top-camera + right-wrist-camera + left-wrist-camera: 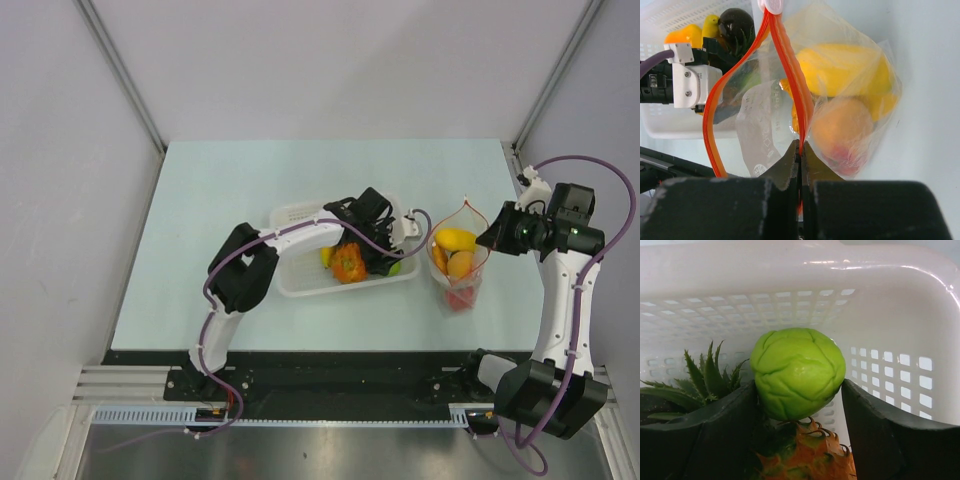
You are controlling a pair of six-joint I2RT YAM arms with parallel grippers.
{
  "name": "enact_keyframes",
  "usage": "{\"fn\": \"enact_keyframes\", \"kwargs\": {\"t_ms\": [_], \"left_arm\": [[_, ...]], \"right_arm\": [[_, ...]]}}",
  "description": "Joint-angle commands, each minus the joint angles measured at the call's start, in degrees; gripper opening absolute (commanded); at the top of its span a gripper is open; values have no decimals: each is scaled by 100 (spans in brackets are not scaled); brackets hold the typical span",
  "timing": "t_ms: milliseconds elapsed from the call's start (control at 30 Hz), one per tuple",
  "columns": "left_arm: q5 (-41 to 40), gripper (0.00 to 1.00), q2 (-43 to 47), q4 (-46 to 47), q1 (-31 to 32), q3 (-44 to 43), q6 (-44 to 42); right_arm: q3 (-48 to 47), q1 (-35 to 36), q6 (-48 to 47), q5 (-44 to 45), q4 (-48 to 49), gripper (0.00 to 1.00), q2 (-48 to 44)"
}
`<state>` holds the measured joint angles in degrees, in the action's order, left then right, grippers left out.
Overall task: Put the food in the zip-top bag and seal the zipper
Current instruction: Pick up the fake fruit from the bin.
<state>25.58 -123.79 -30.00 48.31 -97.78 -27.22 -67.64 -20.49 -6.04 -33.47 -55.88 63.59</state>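
Right claw [801,148] pinches the zipper [796,85] at its tips; left claw [799,392] straddles the green fruit [797,367].

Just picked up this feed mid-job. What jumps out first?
A bright green fruit fills the left wrist view, sitting on the pineapple in the white basket, with the left gripper straddling it. At the right of the table, the right gripper is shut on the red-orange zipper, holding up the zip-top bag with a yellow fruit and an orange fruit inside.
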Motion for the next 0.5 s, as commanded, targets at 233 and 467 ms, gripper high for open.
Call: {"fn": "enact_keyframes", "kwargs": {"t_ms": [233, 467], "left_arm": [[210, 45, 231, 107, -217, -145, 6], [562, 38, 1418, 477, -445, -22, 901]], "right_arm": [[-232, -43, 77, -168, 86, 0, 4], [-145, -43, 147, -335, 173, 0, -31]]}}
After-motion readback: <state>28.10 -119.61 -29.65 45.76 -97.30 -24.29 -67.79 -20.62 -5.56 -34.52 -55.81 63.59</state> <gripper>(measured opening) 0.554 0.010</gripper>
